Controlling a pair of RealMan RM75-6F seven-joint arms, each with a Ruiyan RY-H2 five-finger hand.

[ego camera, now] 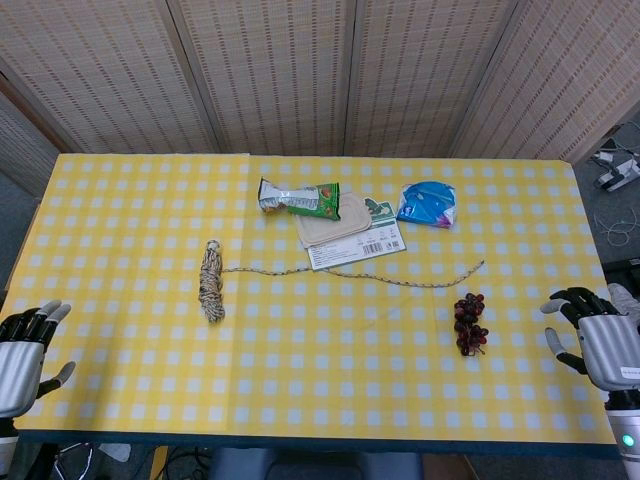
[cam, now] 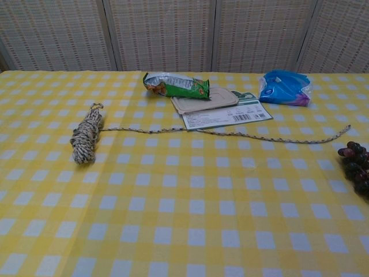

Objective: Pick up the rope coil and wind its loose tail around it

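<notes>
Metal-grey, both hands hover empty with fingers apart at the table's (ego camera: 120, 300) near corners: left hand (ego camera: 25, 350), right hand (ego camera: 598, 338). Left of centre lies the speckled, braided rope coil (ego camera: 210, 282), its thin tail (ego camera: 400, 278) trailing rightward.

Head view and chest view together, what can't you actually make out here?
- Left hand: cut off by the head view's left edge; absent from the chest view.
- Right hand: cut off by the right edge; absent from the chest view.
- Grapes: cropped by the chest view's right edge.
- Label sheet: print too small to read; partly covered by the beige pack.
- Rope coil: how the tail joins it is too small to tell.
</notes>
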